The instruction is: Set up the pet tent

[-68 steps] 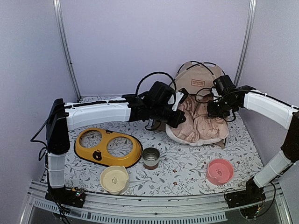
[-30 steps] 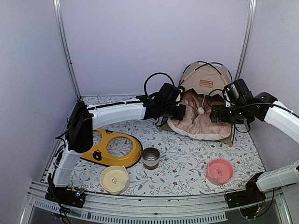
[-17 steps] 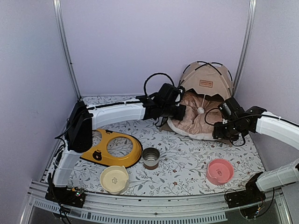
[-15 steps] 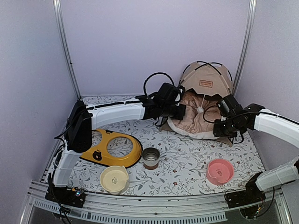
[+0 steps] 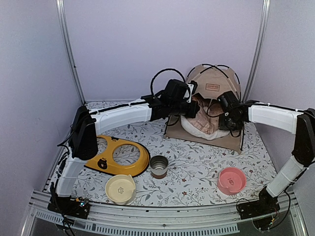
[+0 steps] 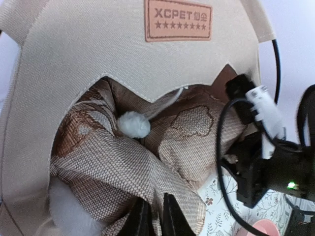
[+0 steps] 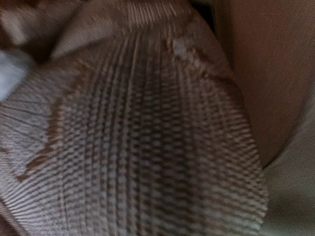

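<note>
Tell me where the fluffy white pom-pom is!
Left wrist view, left of centre: the fluffy white pom-pom hangs in the tan fabric tent's doorway, below the brown label patch, against the patterned cushion.

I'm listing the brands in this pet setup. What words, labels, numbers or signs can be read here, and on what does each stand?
"XCPET", then two characters too blurred to read, above a row of stars: on the label patch of the tent.
Small mark in the pink bowl: too small to read.
Embossed mark in the cream bowl: too small to read.
Nothing else shows any text.
</note>
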Available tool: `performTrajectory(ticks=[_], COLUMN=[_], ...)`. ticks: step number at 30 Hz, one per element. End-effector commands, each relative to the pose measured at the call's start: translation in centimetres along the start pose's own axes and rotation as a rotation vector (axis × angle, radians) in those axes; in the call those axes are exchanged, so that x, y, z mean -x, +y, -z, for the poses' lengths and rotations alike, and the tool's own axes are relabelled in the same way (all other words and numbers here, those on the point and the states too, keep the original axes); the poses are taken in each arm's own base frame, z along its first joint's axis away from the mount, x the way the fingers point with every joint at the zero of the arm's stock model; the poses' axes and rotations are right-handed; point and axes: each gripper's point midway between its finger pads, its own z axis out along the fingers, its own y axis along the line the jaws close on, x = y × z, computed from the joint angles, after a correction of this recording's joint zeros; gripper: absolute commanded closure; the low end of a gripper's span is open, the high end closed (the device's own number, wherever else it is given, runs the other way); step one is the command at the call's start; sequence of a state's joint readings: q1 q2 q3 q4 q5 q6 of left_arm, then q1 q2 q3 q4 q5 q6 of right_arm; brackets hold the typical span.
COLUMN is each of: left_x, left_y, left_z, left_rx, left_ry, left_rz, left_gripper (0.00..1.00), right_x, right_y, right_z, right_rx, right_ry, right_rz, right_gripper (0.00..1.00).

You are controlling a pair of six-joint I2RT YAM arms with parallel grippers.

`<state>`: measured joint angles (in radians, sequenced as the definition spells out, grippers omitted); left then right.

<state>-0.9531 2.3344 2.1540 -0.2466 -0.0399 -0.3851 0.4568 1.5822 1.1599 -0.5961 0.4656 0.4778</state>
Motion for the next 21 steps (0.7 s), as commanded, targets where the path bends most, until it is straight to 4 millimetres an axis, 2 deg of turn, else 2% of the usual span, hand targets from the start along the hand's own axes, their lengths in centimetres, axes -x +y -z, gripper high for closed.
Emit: performTrajectory(ticks=[1,4,7,10,14,16,17,19,21], left_x=[3.4,3.4,3.9,4.6,5.8,5.8,6.8,7.0,6.1], left_y=[-2.2,-2.0,-1.9,-2.2,-3.0,-3.2,-3.5,-3.1,-1.5], left_z=[1.6,2.5,3.9,5.6,8.5,9.8,11.4,13.0,13.5], left_rx=[-0.090,-0.092,-0.095,-0.109,-0.145,-0.158,-0.169,-0.157,-0.105], left_ry=[-0.085,-0.085,-0.101,-0.120,-0.153,-0.162,-0.190,-0.202,-0.189], left_rz=[-0.027,-0.024,-0.018,-0.019,-0.020,-0.018,-0.018,-0.015,0.001], left_gripper=[0.86,0.74,0.62,0.56,0.49,0.44,0.42,0.38,0.36], right_x=[-2.2,-2.0,-0.4,0.7,1.3,1.3,1.4,1.5,1.9], right_y=[-1.8,-1.2,-0.4,0.6,1.0,1.0,0.9,0.7,0.5], right_z=[-3.1,-1.9,0.9,3.2,5.6,6.5,7.0,7.8,9.0], right_rx=[-0.057,0.020,0.105,0.168,0.206,0.211,0.216,0.223,0.228], right_ry=[0.051,0.032,-0.033,-0.072,-0.092,-0.099,-0.103,-0.109,-0.123], right_rz=[-0.007,-0.045,-0.073,-0.058,-0.047,-0.040,-0.041,-0.041,-0.042], right_gripper=[0.97,0.84,0.68,0.54,0.32,0.22,0.17,0.11,0.04])
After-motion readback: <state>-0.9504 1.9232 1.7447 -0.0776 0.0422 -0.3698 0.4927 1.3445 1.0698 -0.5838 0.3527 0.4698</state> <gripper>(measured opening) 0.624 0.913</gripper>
